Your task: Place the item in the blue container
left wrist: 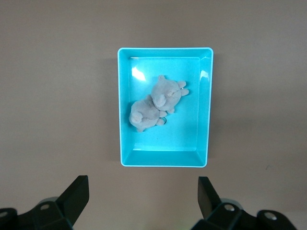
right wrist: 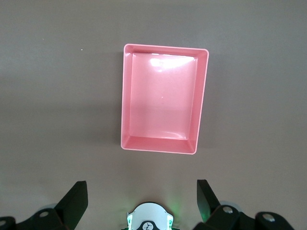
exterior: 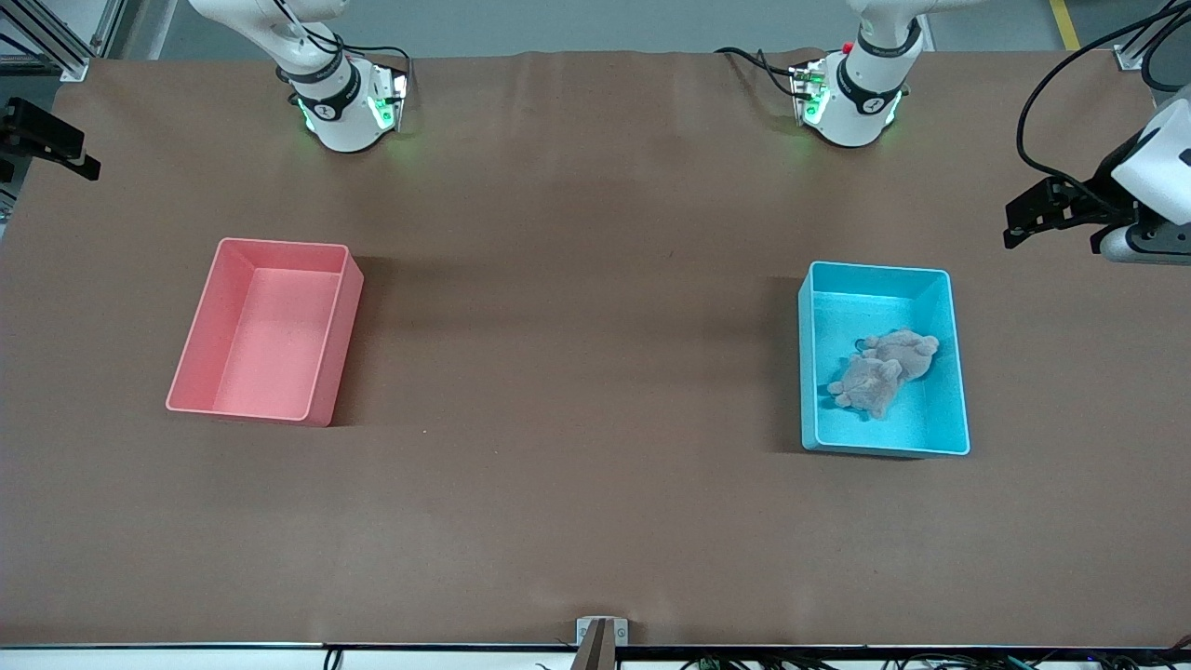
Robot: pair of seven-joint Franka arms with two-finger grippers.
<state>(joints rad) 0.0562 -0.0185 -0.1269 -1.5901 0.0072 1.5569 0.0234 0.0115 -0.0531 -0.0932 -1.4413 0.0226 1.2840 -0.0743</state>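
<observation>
Robotics lab, paper-covered table point(exterior: 577, 521), aluminium framing point(exterior: 56, 37)

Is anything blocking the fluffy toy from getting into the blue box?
No, the fluffy toy already lies inside the blue box. Both the left gripper and the right gripper hang open, holding nothing.

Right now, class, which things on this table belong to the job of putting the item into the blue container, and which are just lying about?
Belong to the job:
- blue container
- two grey plush toys already lying in it
- left gripper, open, high above it

Just lying about:
- pink bin, nothing in it
- right gripper, open, waiting above the pink bin
</observation>
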